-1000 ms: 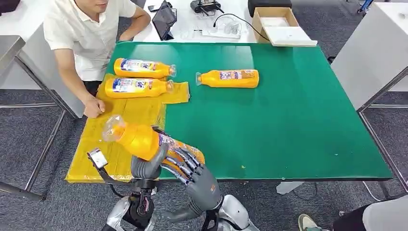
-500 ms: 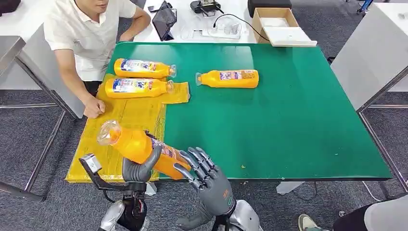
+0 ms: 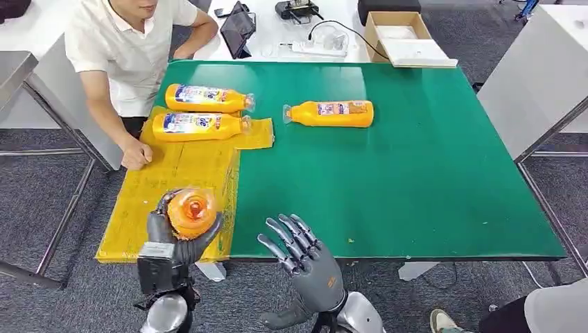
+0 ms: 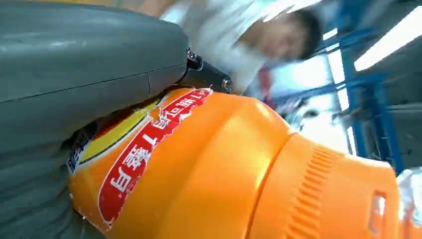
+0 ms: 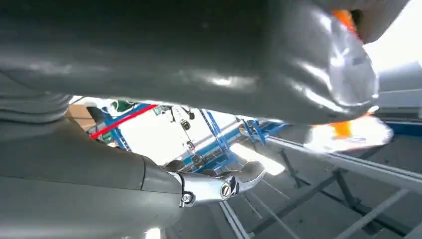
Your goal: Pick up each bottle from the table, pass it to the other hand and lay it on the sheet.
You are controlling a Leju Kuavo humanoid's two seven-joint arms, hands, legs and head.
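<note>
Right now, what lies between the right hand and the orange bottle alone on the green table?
Nothing: the head view shows bare green table between the open right hand and the lone bottle.

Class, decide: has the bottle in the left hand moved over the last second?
Yes. The held bottle swung upright in the left hand, its cap turning toward the head camera.

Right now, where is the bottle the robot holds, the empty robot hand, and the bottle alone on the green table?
held bottle point(image 3: 191, 210), head view, its end
right robot hand point(image 3: 305, 255), head view, palm
lone bottle point(image 3: 331, 113), head view, label
</note>
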